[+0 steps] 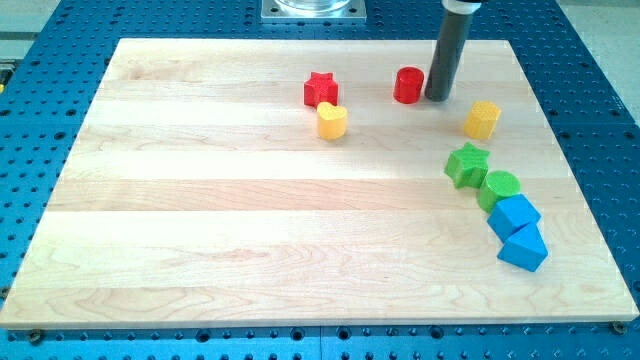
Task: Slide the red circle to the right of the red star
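Note:
The red circle (408, 86) stands near the view's top, right of centre. The red star (321, 90) lies to its left, with a wide gap between them. My tip (437, 98) is just to the right of the red circle, close to its side or touching it. A yellow heart-shaped block (332, 121) sits just below and right of the red star, touching it or nearly so.
A yellow hexagon block (482, 119) lies right of my tip. A green star (467, 165), a green circle (499, 188), a blue block (513, 216) and a blue triangular block (524, 248) form a chain at the view's right. The wooden board (200, 220) rests on a blue perforated table.

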{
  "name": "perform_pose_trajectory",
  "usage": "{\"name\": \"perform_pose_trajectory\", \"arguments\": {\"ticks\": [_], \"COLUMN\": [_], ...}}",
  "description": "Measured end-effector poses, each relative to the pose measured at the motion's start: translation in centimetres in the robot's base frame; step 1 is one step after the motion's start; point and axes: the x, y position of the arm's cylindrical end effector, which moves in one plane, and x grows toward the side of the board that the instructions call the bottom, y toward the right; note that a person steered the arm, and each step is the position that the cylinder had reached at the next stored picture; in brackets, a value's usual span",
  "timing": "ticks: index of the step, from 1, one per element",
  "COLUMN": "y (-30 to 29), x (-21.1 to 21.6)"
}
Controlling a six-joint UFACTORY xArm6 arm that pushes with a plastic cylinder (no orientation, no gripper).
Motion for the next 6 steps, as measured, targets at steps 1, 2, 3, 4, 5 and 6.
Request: {"name": "perform_pose_trajectory", "arguments": {"ticks": [1, 2, 3, 4, 5, 6], "y": [-9.4, -12.9, -11.6, -17.6, -15.5, -11.3], "x": [-0.4, -0.3, -4.8, -3.2, -1.5, -3.5]}}
